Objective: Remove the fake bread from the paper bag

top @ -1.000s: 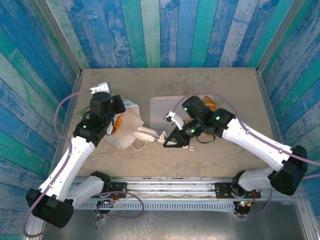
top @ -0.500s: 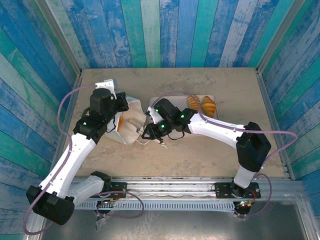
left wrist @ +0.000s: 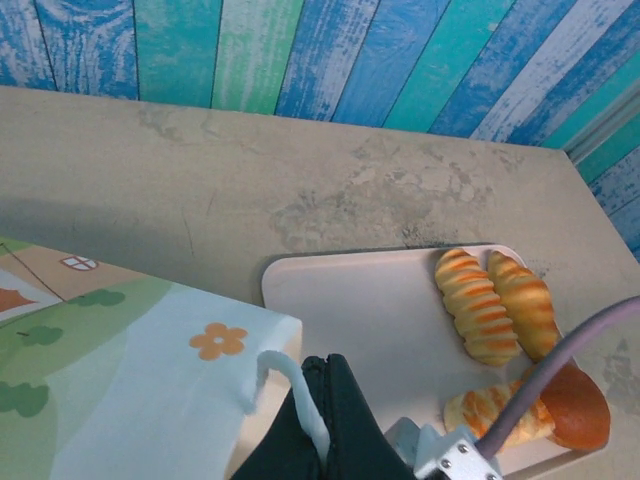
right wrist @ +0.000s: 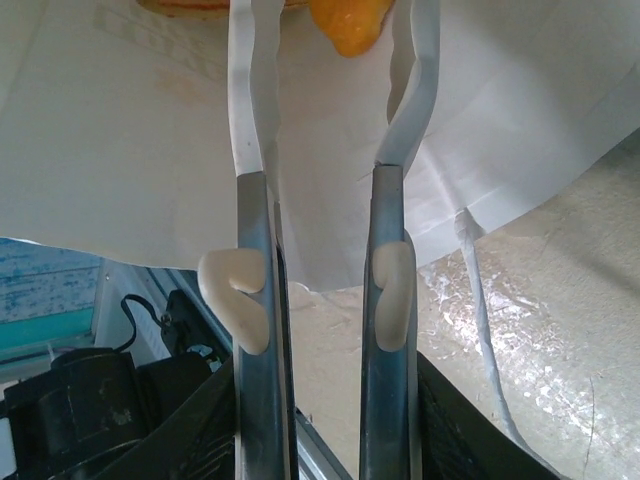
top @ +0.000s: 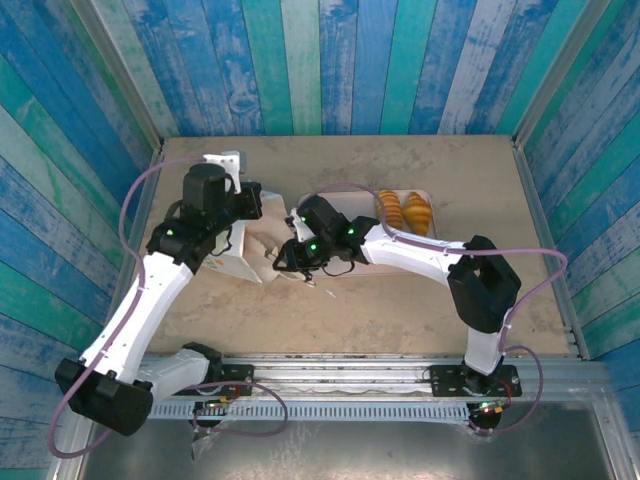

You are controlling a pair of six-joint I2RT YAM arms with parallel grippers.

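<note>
Right claw (right wrist: 335, 80) reaches into paper bag (top: 248, 256); its mouth faces the tray (left wrist: 370, 310).

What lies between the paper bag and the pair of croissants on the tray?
A bare stretch of the pale tray, seen in the left wrist view between paper bag and croissants. In the top view the right arm crosses above it.

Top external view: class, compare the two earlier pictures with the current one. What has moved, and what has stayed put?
The right gripper swung left across the tray to the mouth of the paper bag, jaws open, uncovering two croissants. The left gripper shifted slightly farther from the bases, lifting the bag. It stayed shut on the bag; the tray did not move.
</note>
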